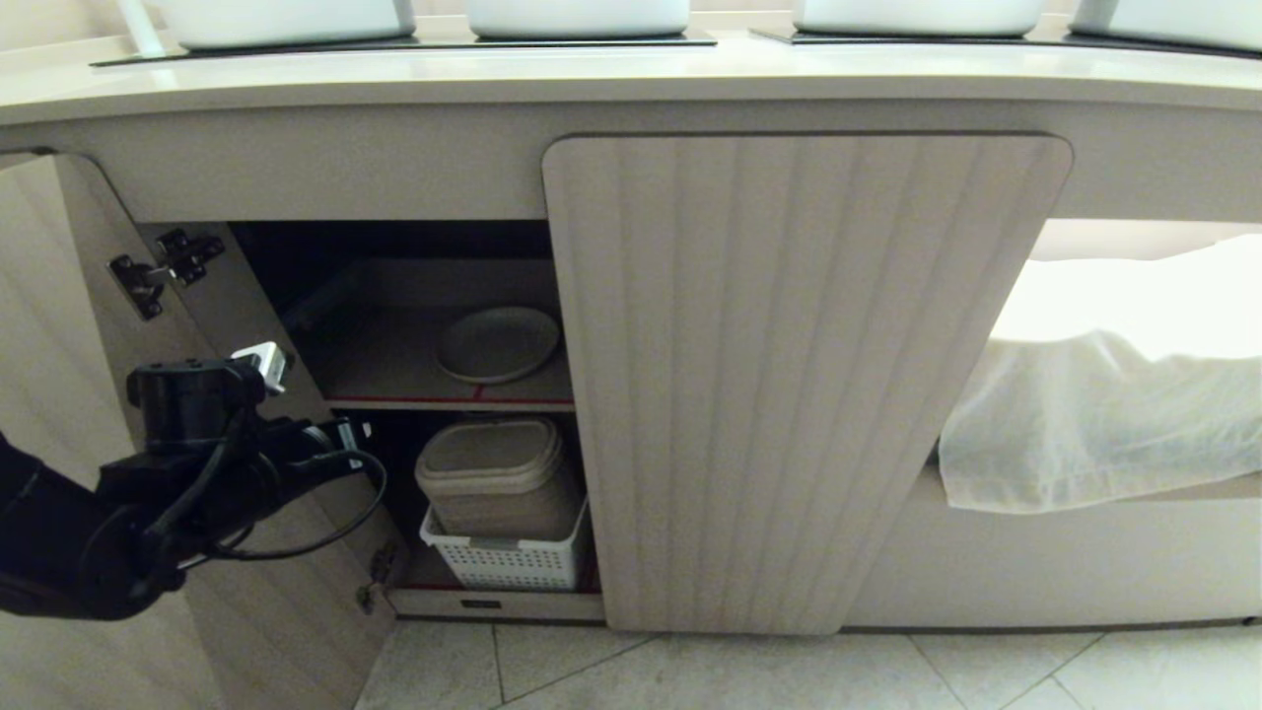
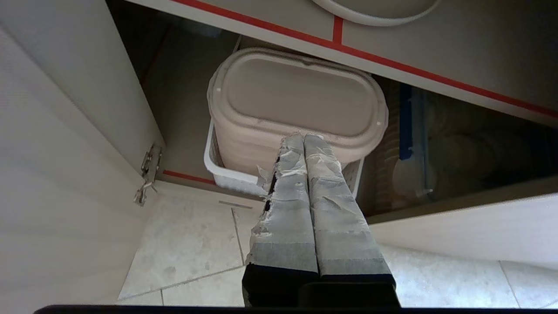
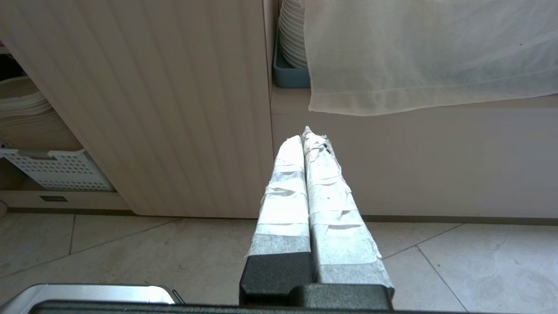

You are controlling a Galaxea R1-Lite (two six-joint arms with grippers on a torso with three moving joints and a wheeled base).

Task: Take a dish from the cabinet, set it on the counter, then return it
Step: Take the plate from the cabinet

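The dish (image 1: 498,343), an off-white round plate, lies on the red-edged inner shelf (image 1: 454,402) of the cabinet (image 1: 804,385). The cabinet's left door (image 1: 59,296) stands open and its right door is closed. Only the dish's rim (image 2: 375,11) shows in the left wrist view. My left gripper (image 2: 304,137) is shut and empty. It hovers in front of the open bay, below shelf level, pointing at the lidded container (image 2: 296,91). The counter (image 1: 631,74) runs above the cabinet. My right gripper (image 3: 305,135) is shut and empty, low over the floor before the closed door.
A white perforated basket (image 1: 508,562) with stacked beige containers (image 1: 498,473) fills the lower bay. A white cloth (image 1: 1104,424) hangs over the unit at right, beside stacked plates in a blue tray (image 3: 292,39). White vessels (image 1: 577,15) stand on the counter. The floor is tiled.
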